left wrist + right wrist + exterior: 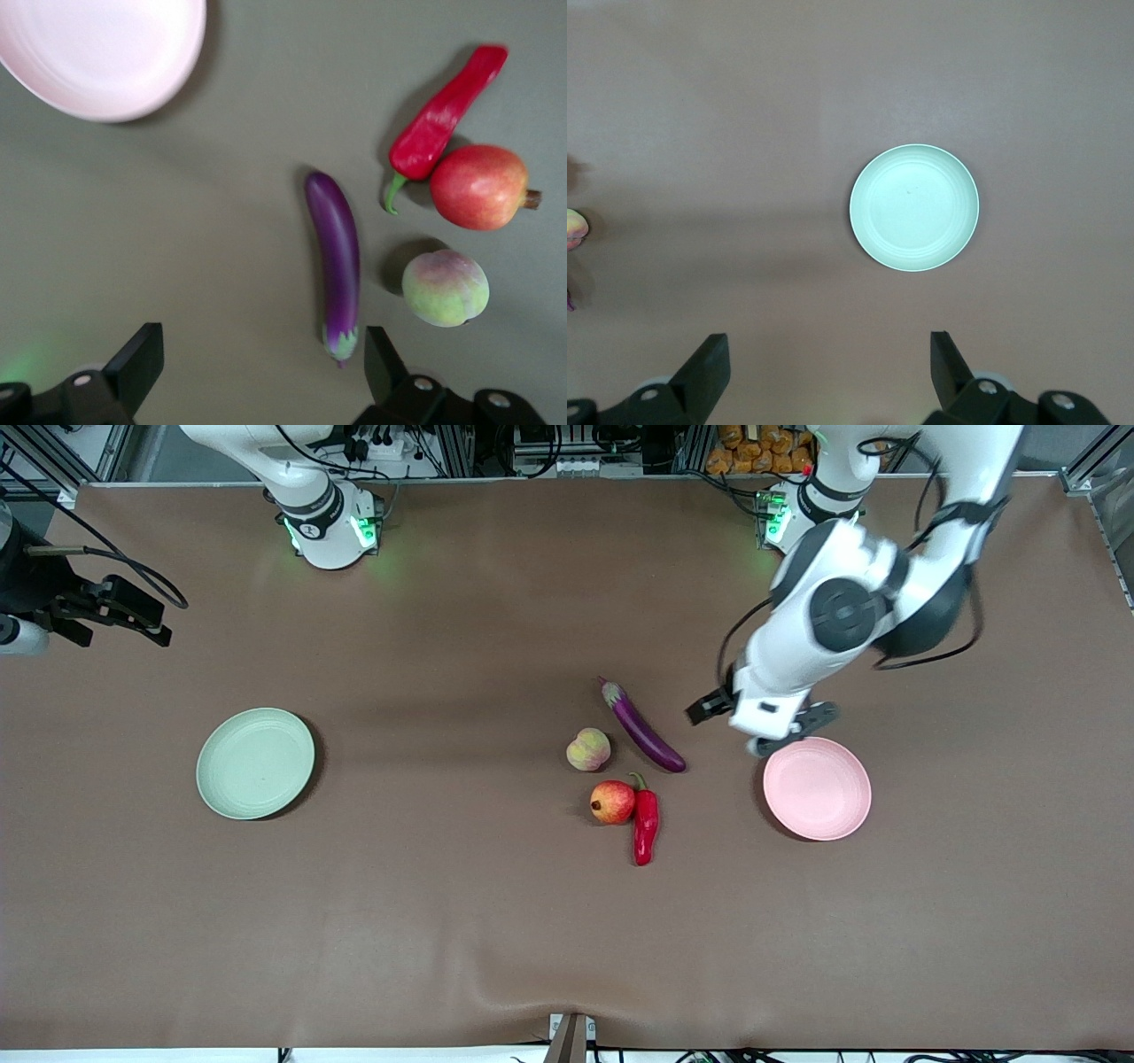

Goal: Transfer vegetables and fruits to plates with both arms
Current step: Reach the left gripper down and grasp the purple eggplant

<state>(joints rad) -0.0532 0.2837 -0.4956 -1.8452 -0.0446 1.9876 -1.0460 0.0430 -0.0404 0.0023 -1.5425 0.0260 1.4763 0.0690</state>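
Observation:
The purple eggplant (642, 728) (335, 257), pale peach (588, 748) (445, 288), round red fruit (613, 802) (480, 187) and red chili (646, 828) (443, 115) lie clustered mid-table. The pink plate (817, 788) (106, 53) sits toward the left arm's end, the mint green plate (255, 763) (914, 208) toward the right arm's end; both are bare. My left gripper (760, 722) (263, 367) hangs open over the table between eggplant and pink plate, the eggplant's stem end close to one finger. My right gripper (155, 624) (830, 367) hovers open and high over the right arm's end of the table.
Brown cloth covers the whole table (443, 921). The arm bases (330, 527) stand along the table edge farthest from the front camera. A camera mount (569, 1036) sticks up at the edge nearest that camera.

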